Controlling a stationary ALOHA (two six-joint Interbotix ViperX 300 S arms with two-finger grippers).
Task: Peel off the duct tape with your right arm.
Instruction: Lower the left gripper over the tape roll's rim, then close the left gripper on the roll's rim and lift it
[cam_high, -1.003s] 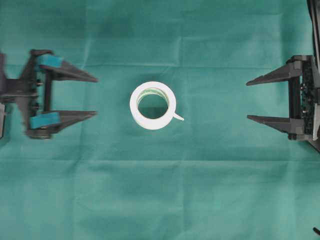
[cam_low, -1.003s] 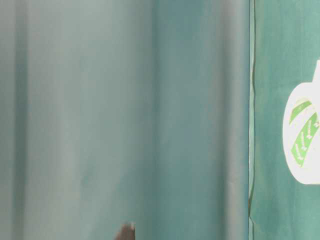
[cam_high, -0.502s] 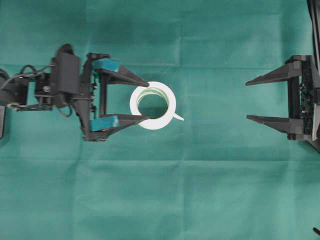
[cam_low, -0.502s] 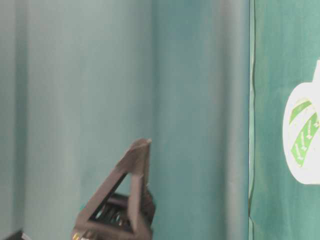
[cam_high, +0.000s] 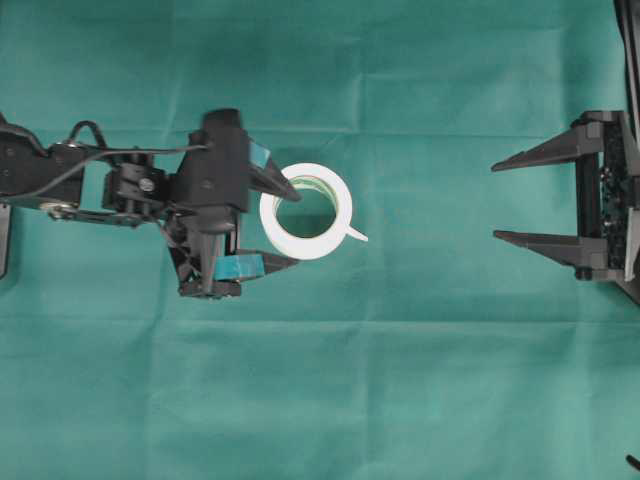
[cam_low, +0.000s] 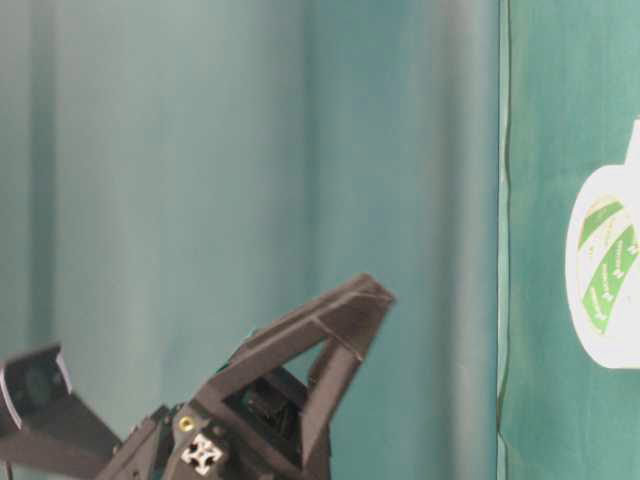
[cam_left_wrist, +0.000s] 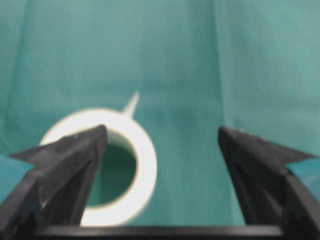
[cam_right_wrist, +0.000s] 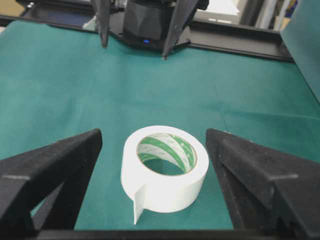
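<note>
Tape (cam_high: 306, 211) lying flat mid-desk (cam_high: 420, 380) on green cloth, loose strip end (cam_high: 356, 235) pointing toward right arm (cam_high: 607, 206). Left jaws (cam_high: 283, 224) gaping, released, hanging over the roll's near rim, likely steadying it first. Right jaws (cam_high: 497, 201) also released, grasping nothing, well apart. Next calling for bracing the roll, then pinching that strip end and pulling away.

We are looking at a robot test bench in a lab or workshop. A green cloth (cam_high: 420, 380) covers the whole table, creased from folding, and more green cloth hangs as a backdrop (cam_low: 250, 150). At the far edge a black metal frame (cam_right_wrist: 240, 37) borders the table, with blurred room clutter beyond it.
</note>
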